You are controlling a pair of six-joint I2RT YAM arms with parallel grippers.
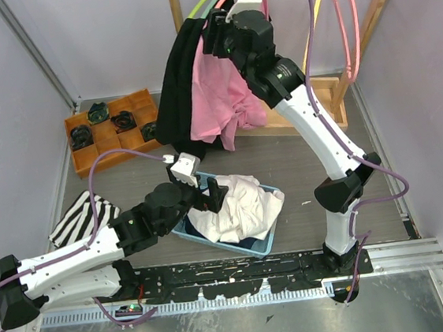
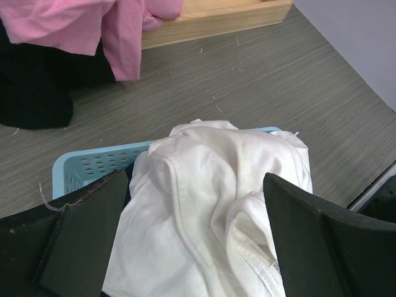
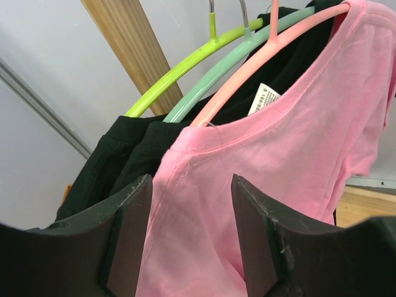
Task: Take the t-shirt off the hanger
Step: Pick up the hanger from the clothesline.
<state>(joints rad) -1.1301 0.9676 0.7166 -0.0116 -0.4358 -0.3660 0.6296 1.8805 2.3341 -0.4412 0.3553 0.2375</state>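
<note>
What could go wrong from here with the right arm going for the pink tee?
The right gripper stands open around the pink t-shirt at the shoulder, with a black shirt right beside it; closing may catch both.
The pink hanger hangs tight against the teal hanger and green hanger; a pull could drag or unhook them.
The left gripper hovers open over the white garment in the basket, so nothing steadies the hanger.

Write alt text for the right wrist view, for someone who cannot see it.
A pink t-shirt hangs on a pink hanger, its shoulder framed by the right tool's two spread dark fingers. Behind it, black garments hang on a lime hanger and a mint hanger, beside a wooden post.
</note>
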